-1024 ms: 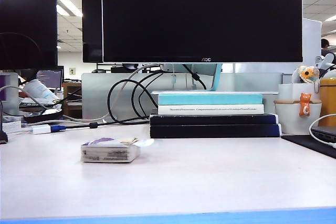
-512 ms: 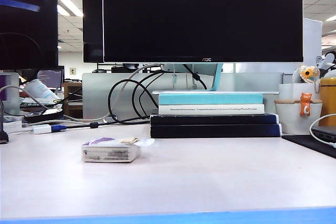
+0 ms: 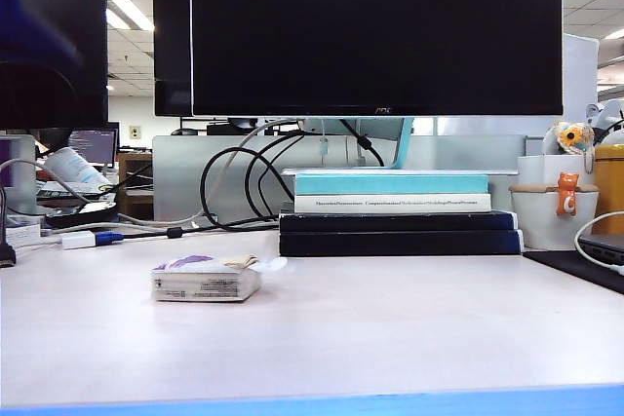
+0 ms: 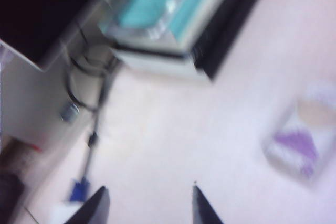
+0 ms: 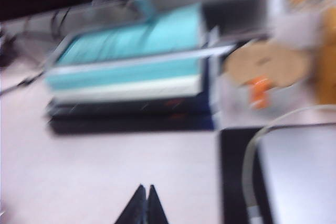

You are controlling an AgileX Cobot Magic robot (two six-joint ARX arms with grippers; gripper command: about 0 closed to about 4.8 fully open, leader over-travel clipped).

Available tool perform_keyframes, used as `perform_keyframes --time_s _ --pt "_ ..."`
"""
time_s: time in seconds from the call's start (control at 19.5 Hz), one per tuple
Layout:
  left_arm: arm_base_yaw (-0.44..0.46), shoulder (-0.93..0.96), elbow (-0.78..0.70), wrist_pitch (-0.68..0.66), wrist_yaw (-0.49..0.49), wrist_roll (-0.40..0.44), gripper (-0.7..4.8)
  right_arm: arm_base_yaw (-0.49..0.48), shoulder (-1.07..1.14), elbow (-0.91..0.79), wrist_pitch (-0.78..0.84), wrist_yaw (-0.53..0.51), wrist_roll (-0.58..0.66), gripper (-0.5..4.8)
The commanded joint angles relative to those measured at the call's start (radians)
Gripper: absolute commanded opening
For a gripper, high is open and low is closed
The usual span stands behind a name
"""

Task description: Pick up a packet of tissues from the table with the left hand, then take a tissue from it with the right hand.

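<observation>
The packet of tissues [image 3: 205, 280] lies flat on the white table [image 3: 390, 328], left of centre, purple top up. A cream tissue [image 3: 237, 262] peeks out of its flap. In the left wrist view the blurred packet [image 4: 299, 148] lies off to one side of my left gripper [image 4: 149, 186], well apart from it. That gripper hangs above bare table, open, with nothing between its fingers. My right gripper [image 5: 146, 187] is shut and empty above the table in front of the books [image 5: 126, 69]. In the exterior view only a dark blurred arm part [image 3: 34, 31] shows at the top left.
A stack of books [image 3: 395, 213] lies behind the packet under a large monitor [image 3: 375, 31], with looped cables [image 3: 244, 182] beside it. At the right stand a white cup with an orange figure [image 3: 554, 207] and a black pad with a cable [image 3: 585, 265]. A white-blue plug [image 3: 93, 238] lies far left.
A dark blurred arm part has come into the exterior view's top left corner and shifted lower. The packet has not moved.
</observation>
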Motion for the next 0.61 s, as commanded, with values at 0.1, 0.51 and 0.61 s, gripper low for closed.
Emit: perform_keyframes --time_s 0.1,0.51,0.61 --pt "-0.053 0.058 0.04 -0.09 -0.026 0.068 2.55 0.0 0.154 0.092 -0.053 -0.128 -0.011 -0.06" --pt "-0.198 0.297 0.318 -0.422 -0.192 0.188 3.5 0.001 0.3 0.12 -0.051 -0.275 -0.056 -0.06" --pt "-0.213 0.345 0.362 -0.461 -0.205 0.205 3.5 0.001 0.32 0.121 -0.019 -0.398 -0.045 -0.06"
